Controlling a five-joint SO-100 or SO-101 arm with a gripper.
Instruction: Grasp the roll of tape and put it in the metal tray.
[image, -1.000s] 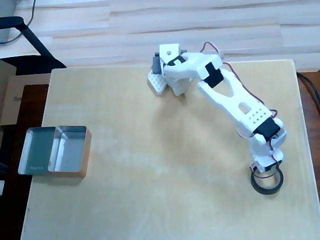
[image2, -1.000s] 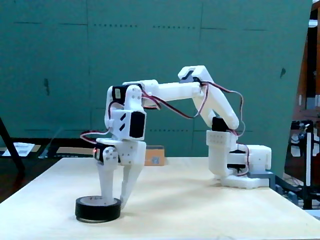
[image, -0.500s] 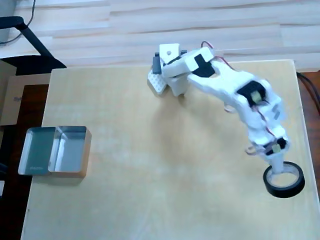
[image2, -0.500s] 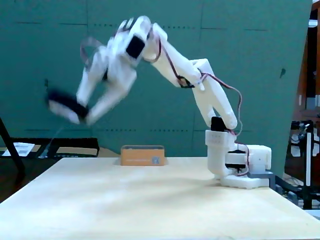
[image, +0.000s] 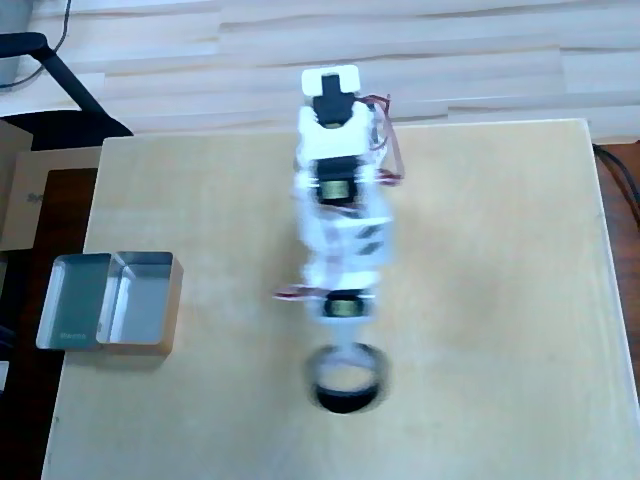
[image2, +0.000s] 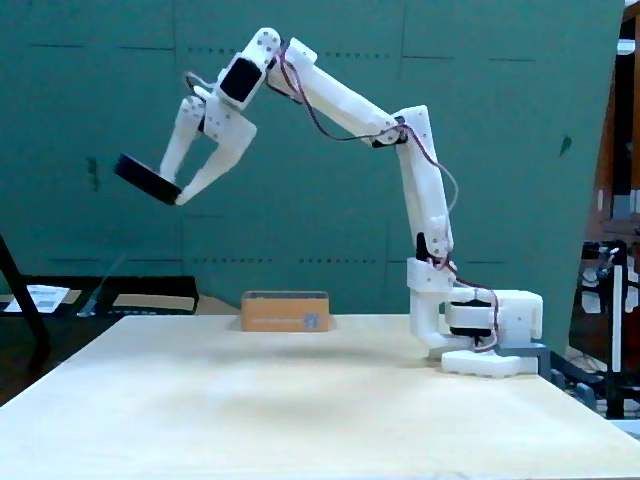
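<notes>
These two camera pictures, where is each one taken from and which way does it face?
Overhead view: sits above the table, looking straight down; shows the whole white arm, blurred, the roll of tape at its tip, and the metal tray at the left edge.
Fixed view: stands at table height, looking level across at a green wall; shows the arm from the side, raised high, its tool holding the roll of tape in the air.
Both share: the arm, the tape, the table. The tray shows only from above.

pale wooden table (image: 480, 250), green panelled wall (image2: 100, 120), cardboard box (image: 25, 200) beside the table's left edge
</notes>
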